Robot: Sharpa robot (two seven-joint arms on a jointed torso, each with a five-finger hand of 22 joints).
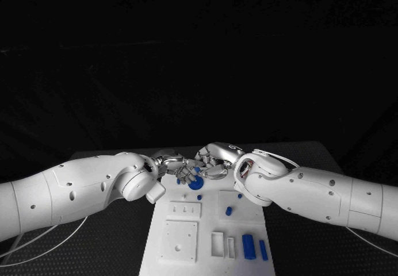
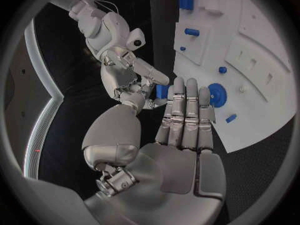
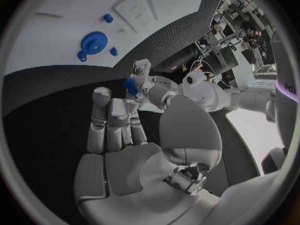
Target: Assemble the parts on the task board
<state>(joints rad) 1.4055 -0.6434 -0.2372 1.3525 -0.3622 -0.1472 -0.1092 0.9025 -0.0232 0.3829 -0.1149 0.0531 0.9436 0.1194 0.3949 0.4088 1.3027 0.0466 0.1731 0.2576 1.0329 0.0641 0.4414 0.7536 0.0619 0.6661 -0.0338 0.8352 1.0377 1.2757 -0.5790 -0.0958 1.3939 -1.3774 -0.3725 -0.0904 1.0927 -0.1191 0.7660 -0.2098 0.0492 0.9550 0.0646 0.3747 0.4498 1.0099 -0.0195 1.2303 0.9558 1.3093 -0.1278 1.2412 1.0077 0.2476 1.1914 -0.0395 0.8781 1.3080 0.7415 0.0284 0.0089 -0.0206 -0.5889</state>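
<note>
The white task board lies lengthwise in front of me. My left hand and right hand meet fingertip to fingertip above its far end. Between them is a small blue part, also in the right wrist view, with fingertips of both hands on it. I cannot tell which hand bears its weight. A blue gear lies flat on the board just below the hands, also in the wrist views. In the left wrist view the right hand faces my left fingers.
Small blue pegs stand mid-board. Two longer blue pieces lie near the board's near right corner beside white slots. A little blue piece lies next to the gear. Black table surrounds the board on both sides.
</note>
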